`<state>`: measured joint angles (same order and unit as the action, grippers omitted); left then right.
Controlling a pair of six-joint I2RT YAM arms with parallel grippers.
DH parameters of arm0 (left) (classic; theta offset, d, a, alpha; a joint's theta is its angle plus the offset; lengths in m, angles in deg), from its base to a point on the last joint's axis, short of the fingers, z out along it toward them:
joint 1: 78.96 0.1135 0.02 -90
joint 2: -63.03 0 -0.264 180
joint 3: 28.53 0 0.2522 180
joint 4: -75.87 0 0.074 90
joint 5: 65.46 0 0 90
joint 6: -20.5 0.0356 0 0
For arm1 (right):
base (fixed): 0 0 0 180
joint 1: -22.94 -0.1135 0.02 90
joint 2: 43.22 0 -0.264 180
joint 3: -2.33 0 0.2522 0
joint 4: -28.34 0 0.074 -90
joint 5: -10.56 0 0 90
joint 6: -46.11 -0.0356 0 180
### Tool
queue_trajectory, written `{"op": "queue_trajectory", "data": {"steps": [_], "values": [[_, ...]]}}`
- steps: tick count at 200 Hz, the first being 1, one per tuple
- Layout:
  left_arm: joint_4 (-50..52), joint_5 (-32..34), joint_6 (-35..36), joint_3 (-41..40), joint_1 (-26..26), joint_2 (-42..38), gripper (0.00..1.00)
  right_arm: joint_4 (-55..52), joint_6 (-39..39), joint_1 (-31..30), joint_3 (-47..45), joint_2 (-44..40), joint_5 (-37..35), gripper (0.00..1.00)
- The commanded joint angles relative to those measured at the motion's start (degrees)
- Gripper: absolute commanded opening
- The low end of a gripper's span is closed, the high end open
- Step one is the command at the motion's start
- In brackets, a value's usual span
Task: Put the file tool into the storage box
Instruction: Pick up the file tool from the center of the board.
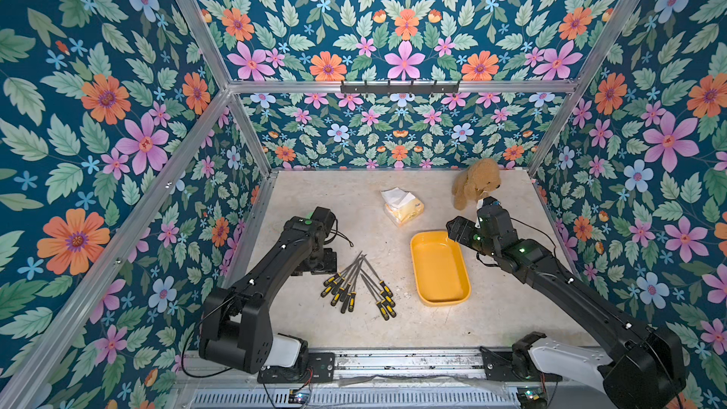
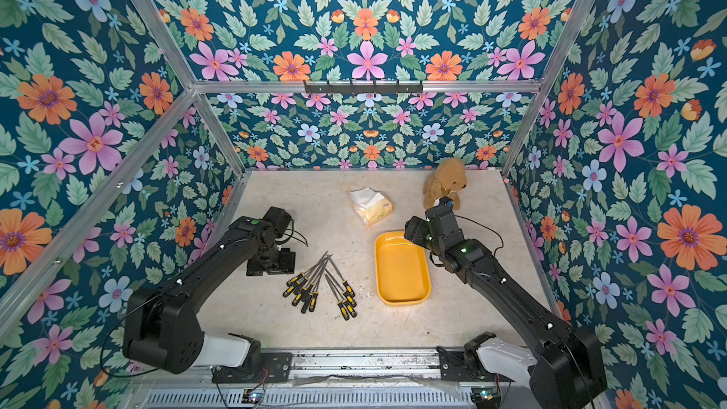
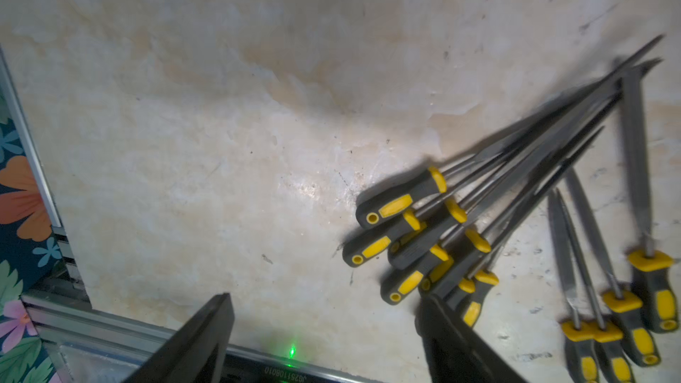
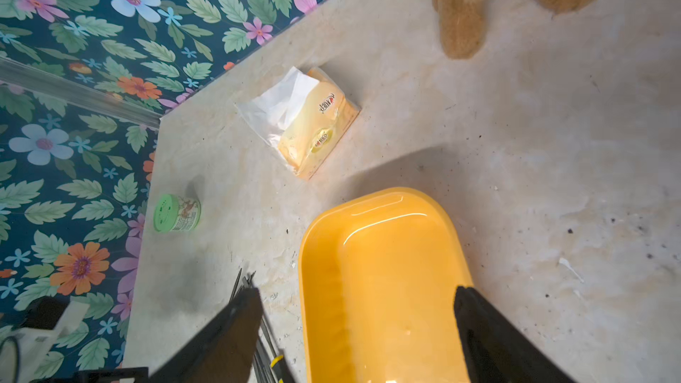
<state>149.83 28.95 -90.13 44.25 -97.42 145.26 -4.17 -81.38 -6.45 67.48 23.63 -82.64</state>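
Nearest me, the files [image 1: 356,287] lie fanned on the counter [image 1: 432,328], with their black-and-yellow handles toward my base and the grey blades running away from me. The left bunch leans rightward and the right bunch leftward, so the tips cross at the far end. None is lifted. My left fingers [image 3: 206,333] hang just left of the heap, apart, with only bare counter between them.

Just right of the files sits the storage box [image 1: 438,269], empty. Its long axis also runs near to far. My right fingers [image 4: 236,326] hover above its far part, likewise spread and holding nothing.

I judge this to be the reach for a first file. Next I must shift my left fingers over one outer handle, lower, and pinch it alone, since stacked neighbours could drag along. Once carried across, a file should need little turning to match the box.

Beyond the box are a tissue pack [image 1: 405,208] and a plush toy [image 1: 474,184].
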Motion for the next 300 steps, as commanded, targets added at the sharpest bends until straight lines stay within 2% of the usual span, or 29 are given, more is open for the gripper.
{"op": "queue_trajectory", "data": {"steps": [1, 38, 76, 142, 174, 194, 209, 251, 300], "values": [[-1.9, -1.6, 0.4, -0.9, -0.1, 1.5, 0.80, -1.1, -0.9, -0.2, 1.0, 1.0, 0.7, 0.86], [-4.8, -2.7, 0.6, -2.2, 0.0, 3.5, 0.81, -0.2, -0.6, -0.3, -0.4, 2.1, 1.8, 0.86], [-7.3, -1.7, 0.6, 0.0, -0.1, 8.8, 0.77, 2.2, -1.7, -0.4, -3.0, 2.0, 2.5, 0.85], [-10.6, -2.0, 1.3, -1.5, -0.1, 13.2, 0.72, 2.9, -1.8, -0.4, -4.7, 1.4, 2.4, 0.85], [-11.1, -2.1, 1.7, -1.5, -0.1, 15.3, 0.62, 3.3, -2.4, -0.4, -5.3, 1.5, 2.7, 0.85], [-11.2, -2.8, 2.2, -1.6, -0.1, 16.1, 0.50, 3.5, -2.6, -0.4, -5.7, 1.4, 2.4, 0.85], [-11.2, -3.6, 2.7, -1.5, -0.1, 16.5, 0.46, 3.4, -2.7, -0.4, -5.7, 1.3, 2.3, 0.85], [-10.1, 0.8, 2.6, -0.2, 1.3, 16.0, 0.53, 4.2, -3.1, -0.5, -6.2, 0.7, 2.3, 0.85], [-9.1, 3.3, 2.2, 1.5, 3.2, 14.4, 0.56, 4.1, -3.3, -0.4, -6.9, -0.4, 2.3, 0.85]]}}
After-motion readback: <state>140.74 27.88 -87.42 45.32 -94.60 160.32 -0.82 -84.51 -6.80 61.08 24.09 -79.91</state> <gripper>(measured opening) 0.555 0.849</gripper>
